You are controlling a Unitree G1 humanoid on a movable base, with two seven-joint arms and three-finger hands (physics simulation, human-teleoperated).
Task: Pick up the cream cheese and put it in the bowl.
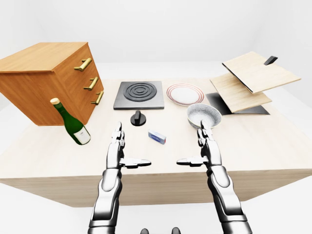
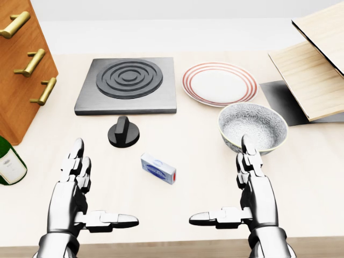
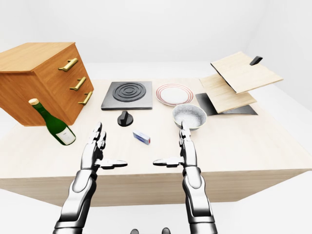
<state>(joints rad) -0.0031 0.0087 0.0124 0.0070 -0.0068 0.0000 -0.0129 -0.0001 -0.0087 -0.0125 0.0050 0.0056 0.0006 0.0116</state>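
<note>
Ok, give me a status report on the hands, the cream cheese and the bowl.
Left hand and right hand open, empty, fingers spread. Cream cheese flat on the table between them, untouched. Bowl empty, just above the right hand in the head view. Path clear.

My head view crops the green glass wine bottle [image 2: 8, 161] and brown wooden drawer cabinet [image 2: 21, 64] at left; cream cheese label unreadable.
</note>
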